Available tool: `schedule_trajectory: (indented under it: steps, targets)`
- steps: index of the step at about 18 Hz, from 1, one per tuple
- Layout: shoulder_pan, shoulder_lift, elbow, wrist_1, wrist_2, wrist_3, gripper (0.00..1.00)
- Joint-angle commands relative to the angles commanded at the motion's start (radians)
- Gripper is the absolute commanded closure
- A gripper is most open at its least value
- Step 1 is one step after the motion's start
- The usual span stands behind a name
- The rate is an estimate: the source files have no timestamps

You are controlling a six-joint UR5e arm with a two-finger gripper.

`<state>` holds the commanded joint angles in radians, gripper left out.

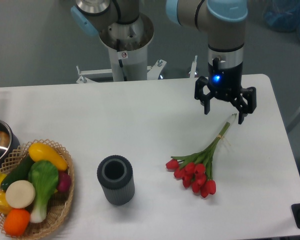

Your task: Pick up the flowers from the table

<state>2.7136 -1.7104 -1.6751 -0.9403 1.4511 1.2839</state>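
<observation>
White table (140, 120): flowers (200, 167) lying; gripper (224, 116) spread, seemingly above stems.

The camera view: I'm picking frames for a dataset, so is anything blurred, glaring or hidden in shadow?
Camera view: even, soft light; the flowers and gripper look sharp, with faint shadows on the table; a blue light glows on the gripper; no strong glare.
</observation>
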Motion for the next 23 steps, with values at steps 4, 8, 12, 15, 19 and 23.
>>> schedule_trajectory:
  steps: [4, 8, 12, 15, 19, 23]
  targets:
    - [0.0, 0.0, 0.008, 0.0, 0.008, 0.0, 0.0]
    - [-0.005, 0.002, -0.006, 0.011, 0.006, -0.012, 0.0]
    - [-0.003, 0.003, -0.012, 0.015, 0.0, -0.034, 0.0]
    - [-0.005, 0.002, -0.026, 0.026, -0.003, -0.067, 0.0]
    - [-0.005, -0.005, -0.074, 0.113, -0.024, -0.098, 0.0]
    - [-0.005, -0.014, -0.075, 0.109, -0.022, -0.13, 0.0]
